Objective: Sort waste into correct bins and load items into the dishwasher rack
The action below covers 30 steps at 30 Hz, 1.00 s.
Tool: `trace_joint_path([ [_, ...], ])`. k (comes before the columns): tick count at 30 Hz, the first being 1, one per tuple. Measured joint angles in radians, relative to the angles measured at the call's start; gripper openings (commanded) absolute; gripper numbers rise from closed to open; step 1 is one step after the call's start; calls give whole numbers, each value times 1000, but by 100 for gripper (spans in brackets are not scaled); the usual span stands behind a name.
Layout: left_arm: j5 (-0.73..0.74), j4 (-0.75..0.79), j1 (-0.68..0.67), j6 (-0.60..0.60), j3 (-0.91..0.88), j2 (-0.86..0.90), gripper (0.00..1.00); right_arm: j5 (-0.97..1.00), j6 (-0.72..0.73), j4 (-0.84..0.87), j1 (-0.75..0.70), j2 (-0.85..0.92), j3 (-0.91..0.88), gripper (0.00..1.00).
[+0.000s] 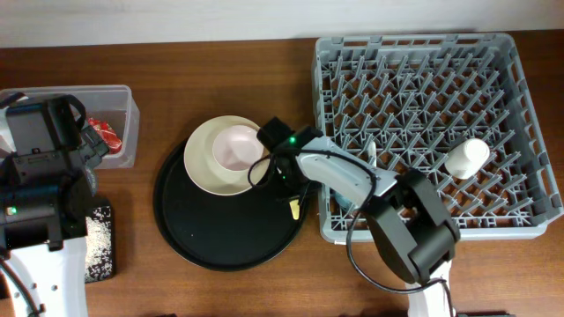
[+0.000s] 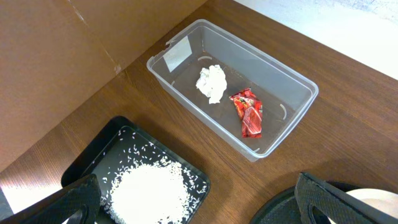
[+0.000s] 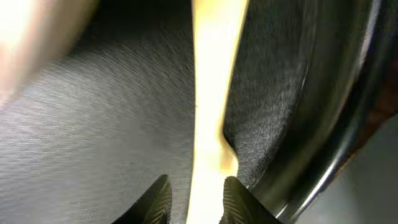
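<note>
Right arm [image 1: 344, 176] folded back across dishwasher rack [image 1: 520, 53], right gripper [image 3: 196, 190] at 3 o'clock edge of black tray [image 1: 211, 242]. Fingers [image 3: 160, 200] flank yellow knife [image 1: 293, 209], clamp unclear. Left gripper [image 2: 208, 208] spread wide. Knife blurred close-up, mostly hidden overhead.

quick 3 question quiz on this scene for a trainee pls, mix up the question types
1. True or false: the white tissue and the red wrapper both lie in the clear tub.
2. What stands between the fingers of the right gripper? A spoon, B yellow fork, C knife.
3. Name what sits on the cream plate.
Key: 1 true. 2 C. 3 the pink bowl.
</note>
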Motion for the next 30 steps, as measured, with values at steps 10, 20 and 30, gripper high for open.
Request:
trace_joint_path([
  [10,0,0,0,0,0,0,99,79,-49,139,0,-9,16,31],
  [20,0,0,0,0,0,0,99,96,-53,145,0,54,13,15],
  [30,0,0,0,0,0,0,99,101,-20,121,-2,54,18,14],
])
